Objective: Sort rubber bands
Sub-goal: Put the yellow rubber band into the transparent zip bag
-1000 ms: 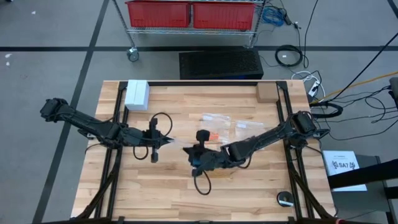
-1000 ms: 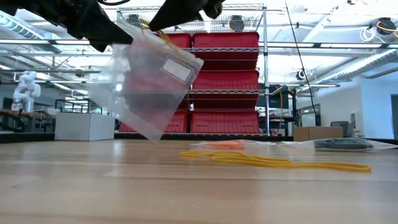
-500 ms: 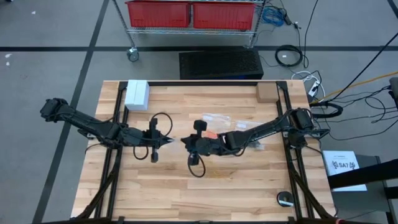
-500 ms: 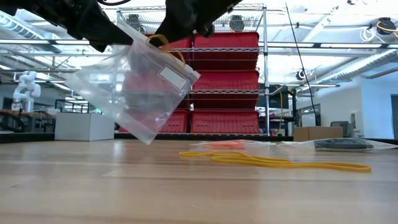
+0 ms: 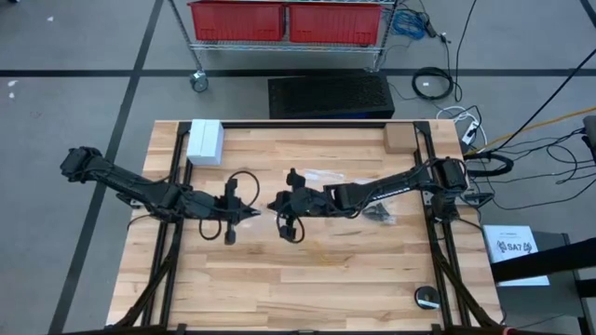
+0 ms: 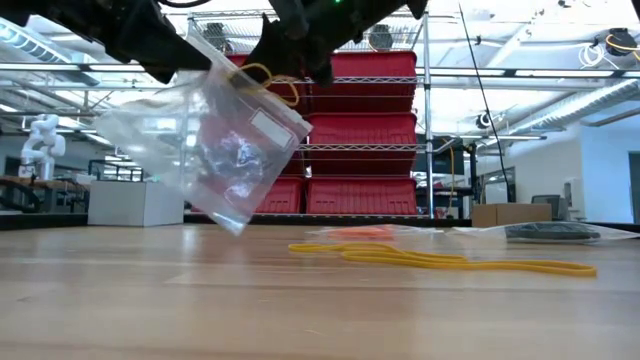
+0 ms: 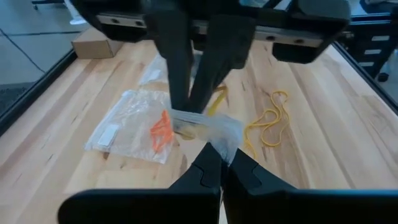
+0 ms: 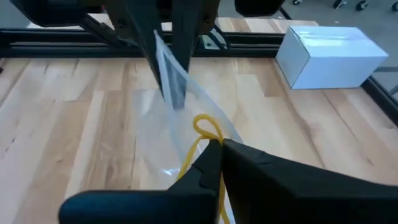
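A clear plastic bag (image 6: 215,150) hangs above the middle of the table, with nothing showing inside it. My left gripper (image 5: 253,215) comes from the table's left and is shut on the bag's upper edge. My right gripper (image 5: 276,205) comes from the right, fingertip to fingertip with the left one, shut on a yellow rubber band (image 6: 272,85) at the bag's top. More yellow rubber bands (image 6: 440,260) lie loose on the wood. Orange rubber bands (image 7: 160,129) sit in a flat bag on the table. My left gripper pinches the bag's top edge (image 7: 214,138) between its two fingers, coming from the table's left and slanting a little down. The bag hangs tilted below the fingers, clear of the table. My right gripper pinches the yellow rubber band (image 8: 205,127) between its fingertips, coming from the table's right. A small loop sticks out ahead of the tips and the rest trails back under the fingers. Whether the fingers also touch the bag, I cannot tell.
A white box (image 5: 205,141) stands at the far left of the table and a cardboard box (image 5: 400,138) at the far right. Flat clear bags (image 5: 321,176) lie beyond the right arm, another with dark bands (image 5: 378,214) beside it. A black round object (image 5: 426,298) sits near right.
My right gripper has swung toward the table's far edge and slightly left, rolling as it went, carrying the yellow band at the bag's top beside my left gripper. The bag has swung and tilted a little while its held edge stayed in place.
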Tool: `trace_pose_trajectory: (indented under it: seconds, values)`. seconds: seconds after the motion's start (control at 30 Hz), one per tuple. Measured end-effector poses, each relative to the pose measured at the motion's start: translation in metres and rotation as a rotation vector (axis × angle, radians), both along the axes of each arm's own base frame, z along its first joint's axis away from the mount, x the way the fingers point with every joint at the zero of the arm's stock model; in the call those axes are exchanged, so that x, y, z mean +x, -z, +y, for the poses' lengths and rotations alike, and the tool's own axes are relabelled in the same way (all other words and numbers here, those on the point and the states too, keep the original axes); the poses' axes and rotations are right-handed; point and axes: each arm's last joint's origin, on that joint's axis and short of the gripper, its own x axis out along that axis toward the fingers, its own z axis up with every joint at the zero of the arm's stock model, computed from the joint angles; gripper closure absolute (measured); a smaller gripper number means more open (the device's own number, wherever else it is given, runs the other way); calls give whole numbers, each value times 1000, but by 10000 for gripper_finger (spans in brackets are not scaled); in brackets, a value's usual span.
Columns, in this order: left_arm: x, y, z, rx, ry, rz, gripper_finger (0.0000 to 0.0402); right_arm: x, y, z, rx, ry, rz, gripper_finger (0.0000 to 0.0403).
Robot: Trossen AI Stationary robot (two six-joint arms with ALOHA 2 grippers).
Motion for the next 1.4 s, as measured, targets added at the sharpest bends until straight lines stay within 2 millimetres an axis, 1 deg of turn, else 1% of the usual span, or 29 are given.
trace_pose_trajectory:
  seconds: [0.13, 0.33, 0.5, 0.57, 0.67, 0.73, 0.9, 0.93, 1.2, 1.33, 1.4]
  values:
    - [1, 3, -1, -4, 27, 18, 401, 0, 1, -3, 18, 13, 10, 391]
    - [6, 9, -4, 0, 61, 56, 401, -1, 2, -2, 40, -31, 38, 349]
    - [8, 12, -5, 13, 90, 75, 401, 1, -10, -2, 41, -28, 78, 322]
    - [8, 12, -5, 15, 92, 73, 401, 0, -15, -1, 66, -71, 110, 319]
    - [8, 11, -5, 18, 93, 67, 401, 0, -22, 1, 86, -107, 143, 326]
    - [8, 10, -5, 22, 97, 51, 401, -1, -21, 1, 79, -109, 163, 339]
    - [9, 9, -5, 29, 99, 48, 401, -2, -19, 1, 56, -121, 173, 391]
    - [9, 9, -5, 29, 98, 47, 401, -2, -19, 2, 49, -122, 174, 396]
    - [9, 10, -5, 30, 95, 48, 401, -2, -21, 16, -11, -116, 149, 400]
    - [9, 10, -5, 30, 95, 48, 401, 0, -23, 16, -4, -114, 113, 398]
    - [9, 10, -5, 30, 95, 48, 401, 1, -25, 15, -4, -114, 95, 387]
